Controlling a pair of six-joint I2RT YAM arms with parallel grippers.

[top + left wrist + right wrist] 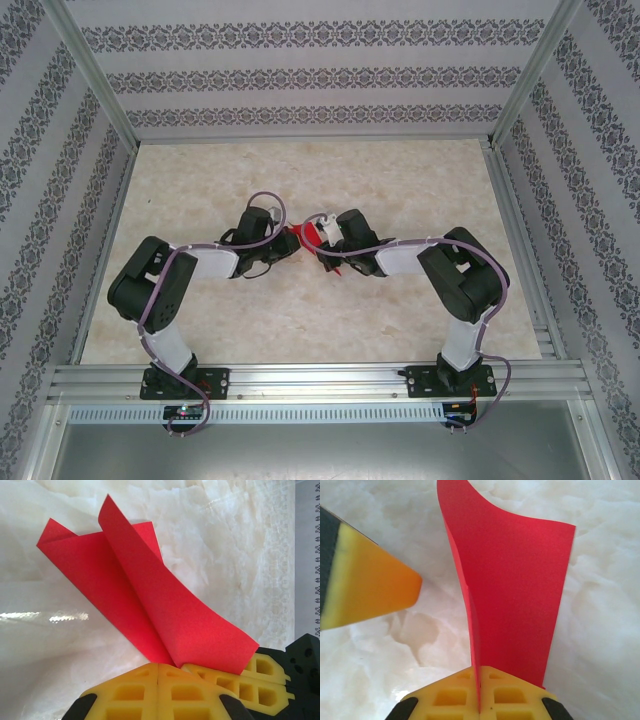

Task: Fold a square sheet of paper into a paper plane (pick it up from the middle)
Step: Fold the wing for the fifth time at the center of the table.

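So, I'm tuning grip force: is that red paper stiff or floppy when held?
Probably floppy: the paper bows and curls beyond where the left gripper pinches it. Likely very light: its free flap stands up unsupported above the right gripper. It seems to hold creases, given the sharp fold at its far end in the left wrist view.

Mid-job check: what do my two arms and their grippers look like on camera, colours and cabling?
The left arm and right arm match: black joint housings, white link covers, a lilac cable looped along each, and black bases. The left gripper and right gripper have yellow fingers moulded with square waffle-like recesses, on black mounts. No markings are legible.
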